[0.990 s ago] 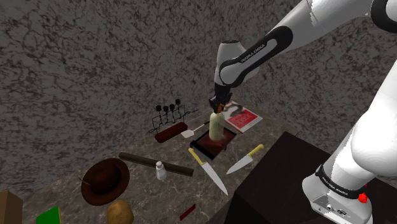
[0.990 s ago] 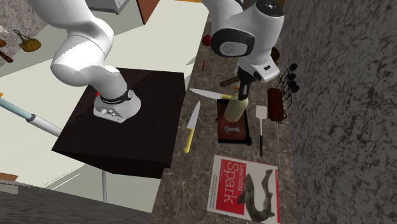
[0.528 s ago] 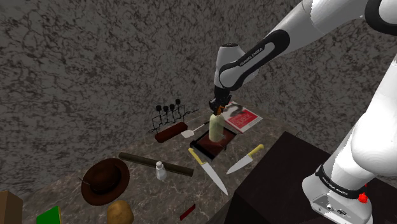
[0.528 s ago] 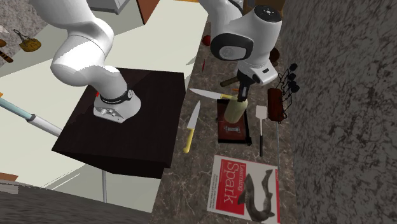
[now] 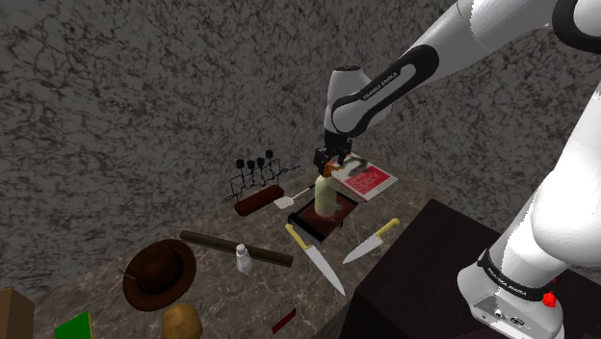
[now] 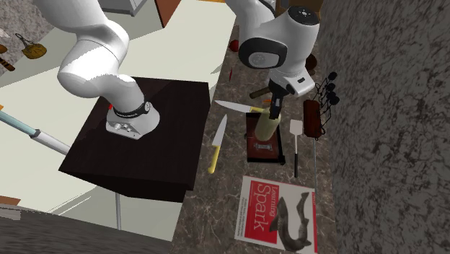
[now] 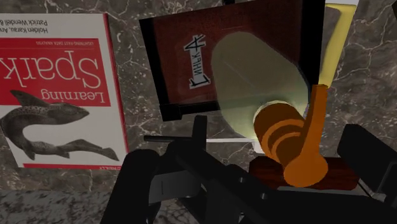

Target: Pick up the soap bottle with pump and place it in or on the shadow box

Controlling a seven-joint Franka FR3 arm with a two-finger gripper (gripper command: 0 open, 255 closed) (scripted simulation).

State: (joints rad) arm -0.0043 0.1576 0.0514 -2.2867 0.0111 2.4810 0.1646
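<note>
The soap bottle (image 5: 326,195) is pale yellow-green with an orange pump (image 7: 286,137). It stands upright on the dark red shadow box (image 5: 313,223), which lies flat on the marble counter. My gripper (image 5: 329,164) hangs right over the bottle's top. In the wrist view the gripper (image 7: 254,162) is open: its two black fingers stand apart on either side of the pump and do not clasp it. The second exterior view shows the bottle (image 6: 267,124) on the box (image 6: 259,148) below the gripper (image 6: 274,107). The wrist view looks down on the bottle's body (image 7: 261,83) and the box (image 7: 184,63).
A red and white book (image 5: 368,180) lies beside the box. Two yellow-handled knives (image 5: 316,258) (image 5: 371,241) lie in front, a spatula (image 5: 289,200) and a wire rack (image 5: 255,173) behind. A brown hat (image 5: 159,273), a shaker (image 5: 243,258) and a potato (image 5: 180,321) sit further along. My stand (image 5: 433,279) is close by.
The fingers have spread apart off the pump. The bottle stays standing on the shadow box and the arm has hardly moved.
</note>
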